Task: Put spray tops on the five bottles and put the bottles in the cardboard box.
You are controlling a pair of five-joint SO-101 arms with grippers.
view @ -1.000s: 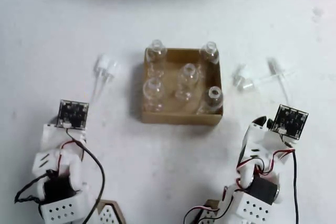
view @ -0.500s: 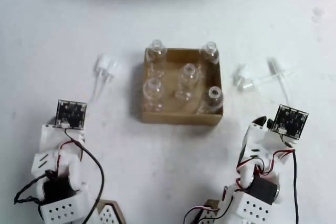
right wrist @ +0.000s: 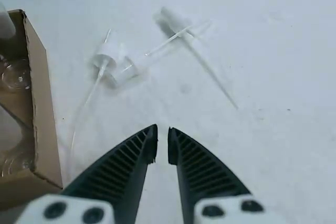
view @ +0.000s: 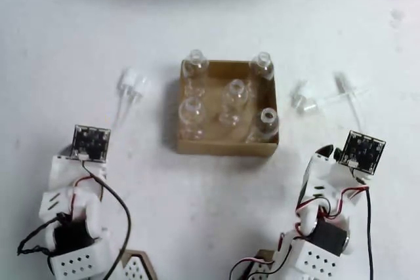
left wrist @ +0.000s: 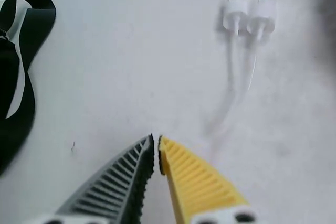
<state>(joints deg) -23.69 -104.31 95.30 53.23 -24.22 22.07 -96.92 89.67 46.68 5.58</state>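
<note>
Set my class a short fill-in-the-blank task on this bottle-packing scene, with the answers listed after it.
1. The cardboard box holds ____ clear bottles.
2. All the spray tops lie on the ____, outside the box.
3. In the left wrist view, ____ spray tops lie ahead of the left gripper.

Missing words: five; table; two.

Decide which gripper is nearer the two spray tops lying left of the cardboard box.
Left. The left gripper points at those spray tops from close by; the right gripper sits across the cardboard box from them.
</note>
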